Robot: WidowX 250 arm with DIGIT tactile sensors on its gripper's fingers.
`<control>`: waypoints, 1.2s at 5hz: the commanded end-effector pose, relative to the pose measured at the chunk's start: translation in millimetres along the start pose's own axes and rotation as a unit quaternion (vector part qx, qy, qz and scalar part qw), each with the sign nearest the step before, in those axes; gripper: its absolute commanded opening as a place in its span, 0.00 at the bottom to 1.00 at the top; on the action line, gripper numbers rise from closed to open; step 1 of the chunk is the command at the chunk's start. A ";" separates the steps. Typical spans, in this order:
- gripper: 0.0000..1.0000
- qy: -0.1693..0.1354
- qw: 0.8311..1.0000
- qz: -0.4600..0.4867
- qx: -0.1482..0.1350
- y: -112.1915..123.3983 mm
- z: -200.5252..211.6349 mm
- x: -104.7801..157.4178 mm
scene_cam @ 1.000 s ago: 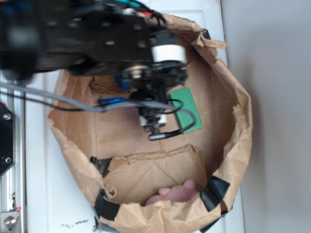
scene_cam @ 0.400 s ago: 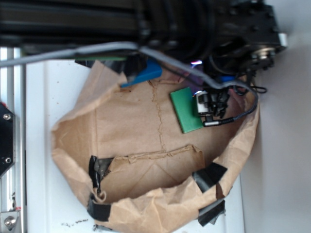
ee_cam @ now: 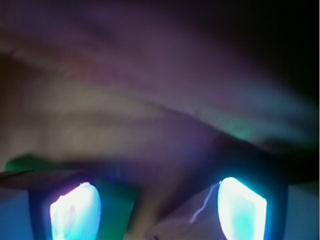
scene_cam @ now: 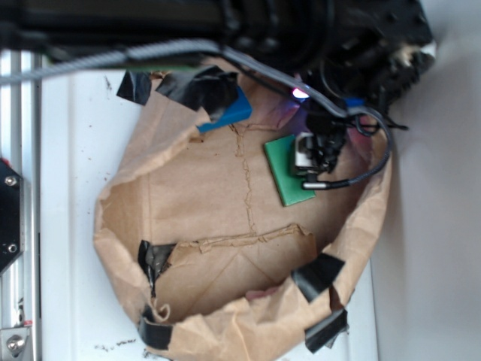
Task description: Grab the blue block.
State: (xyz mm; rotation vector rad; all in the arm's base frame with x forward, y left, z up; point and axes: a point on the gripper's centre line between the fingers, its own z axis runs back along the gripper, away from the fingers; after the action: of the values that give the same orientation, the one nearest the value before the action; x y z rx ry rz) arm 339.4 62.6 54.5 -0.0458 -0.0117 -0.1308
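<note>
The jaws stand apart with nothing held between them: in the wrist view two glowing fingertips (ee_cam: 75, 212) sit well separated at the bottom corners, and only blurred brown paper and part of the green block show in the gap. From the exterior view the gripper (scene_cam: 319, 154) hangs inside the paper bag (scene_cam: 199, 207), at its right side, over the right edge of the green block (scene_cam: 287, 169); whether it touches that block I cannot tell. A black cable (scene_cam: 376, 150) loops around it, and the dark arm (scene_cam: 323, 37) fills the top of the picture.

The bag lies open on the white worktop (scene_cam: 71, 173), its rim rolled down and patched with strips of black tape (scene_cam: 317, 274). Two blocks lie on its floor. The green block is flat on the right half. The blue block (scene_cam: 229, 113) is up at the far rim, left of centre, partly tucked under a taped fold of paper so only one corner and face show.

That puts the blue block well apart from the jaws, up and to the left of them, with the green block lying below the line between them

No writing is legible anywhere
</note>
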 end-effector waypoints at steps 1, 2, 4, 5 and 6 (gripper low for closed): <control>1.00 -0.054 0.998 -0.006 0.021 11.3 29.4 10.4; 1.00 -0.038 0.999 -0.014 0.022 8.1 42.7 -7.3; 1.00 -0.034 0.999 -0.031 -0.002 20.4 65.1 -40.2; 1.00 -0.027 1.000 0.003 0.006 23.7 53.0 -43.9; 1.00 -0.021 0.999 0.034 0.002 25.9 38.3 -50.8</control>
State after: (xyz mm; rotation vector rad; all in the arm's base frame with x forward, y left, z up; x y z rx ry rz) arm 290.0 83.8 80.8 -0.0657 -0.0132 -0.0989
